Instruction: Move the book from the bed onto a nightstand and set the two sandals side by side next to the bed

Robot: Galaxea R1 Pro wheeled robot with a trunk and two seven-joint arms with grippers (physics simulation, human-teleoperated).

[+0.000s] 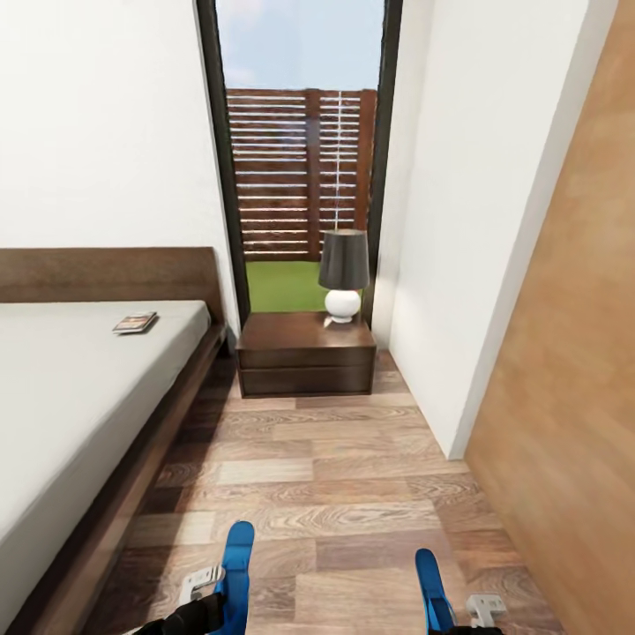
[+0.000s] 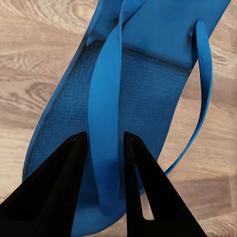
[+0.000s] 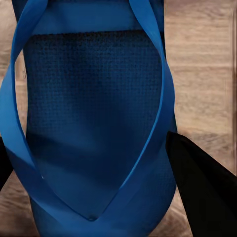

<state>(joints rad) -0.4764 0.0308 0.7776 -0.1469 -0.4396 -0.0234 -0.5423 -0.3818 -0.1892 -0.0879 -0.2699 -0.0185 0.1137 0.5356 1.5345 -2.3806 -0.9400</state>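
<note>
The book (image 1: 135, 323) lies on the pale grey mattress of the bed (image 1: 79, 388), near the headboard. The dark nightstand (image 1: 304, 353) stands beyond the foot room, under the window. At the head view's lower edge, each arm holds a blue sandal above the plank floor. My left gripper (image 1: 216, 601) (image 2: 104, 140) is shut on the strap of the left sandal (image 1: 236, 560) (image 2: 153, 94). The right gripper (image 1: 445, 619) (image 3: 86, 140) is shut across the right sandal (image 1: 431, 582) (image 3: 94, 103), with one black finger (image 3: 197, 192) beside its edge.
A lamp (image 1: 343, 273) with a dark shade stands on the nightstand's right side. A white wall corner (image 1: 441, 353) and a wood panel (image 1: 573, 397) close off the right. Plank floor (image 1: 335, 476) runs between the bed and that wall.
</note>
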